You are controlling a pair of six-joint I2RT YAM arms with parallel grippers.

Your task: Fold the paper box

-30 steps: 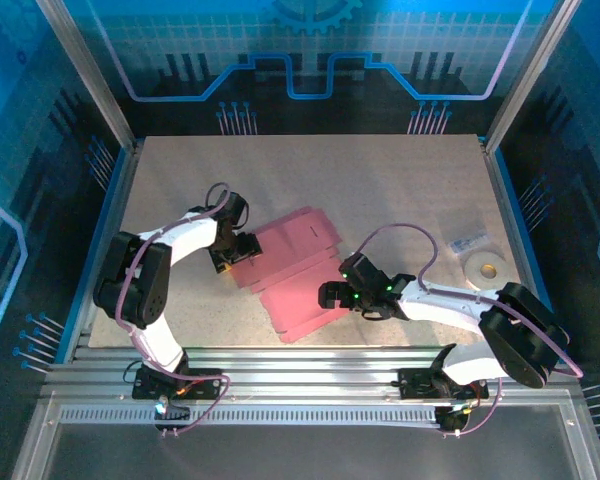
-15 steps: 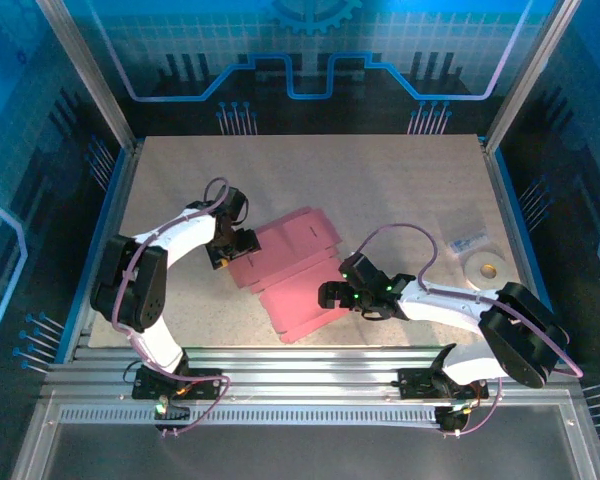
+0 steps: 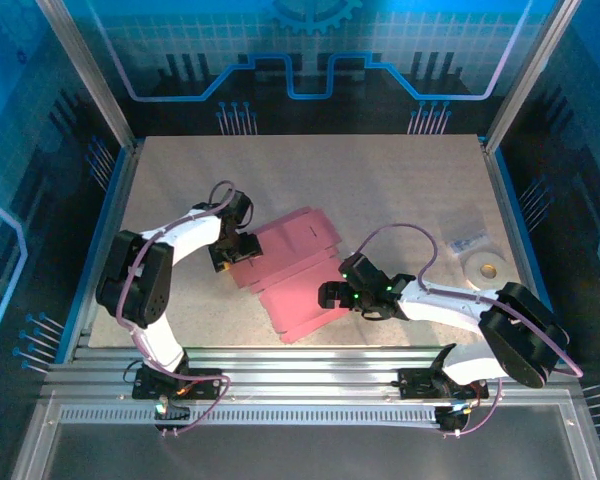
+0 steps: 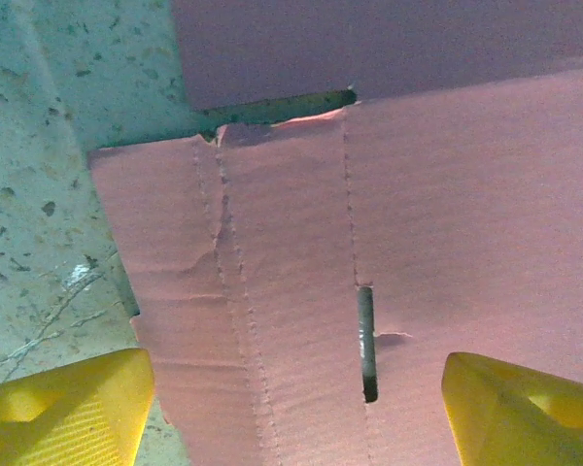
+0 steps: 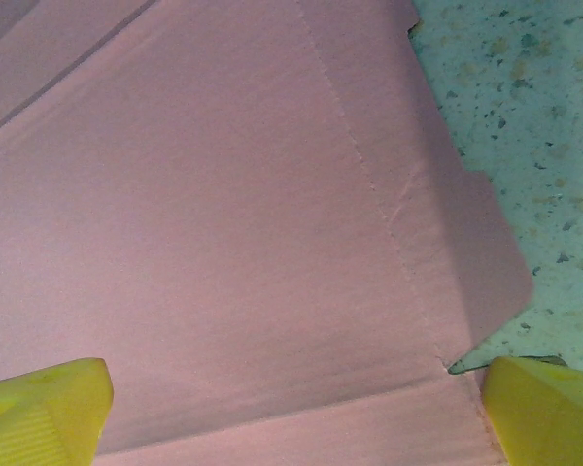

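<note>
Two open grippers and nothing held: the thin pink cardboard paper box (image 3: 295,265) lies flat and unfolded near the middle of the speckled beige table (image 3: 380,180). The left gripper (image 3: 238,248) is at its left edge and the right gripper (image 3: 330,294) at its right edge, closer to the arm bases. From the left wrist, the yellow fingertips (image 4: 68,408) stand spread on either side of a side flap, jaws released, and whether they touch the card I cannot tell. That flap is the worry: its perforated crease lines (image 4: 223,262) look wrinkled, and a narrow slot (image 4: 367,345) is cut right beside them. A hard pinch or a lift at an angle could tear the card along the perforations, or bend it on the wrong line. On the right, the fingertips (image 5: 39,413) stand wide over a smooth panel next to a rounded tab (image 5: 486,262). This sheet is light, so if one arm pushes while the other has no hold, the whole box may skate sideways. If both push inward, the middle panel could buckle instead of folding on a crease. The white tape roll (image 3: 486,269) sits well apart on the right.
</note>
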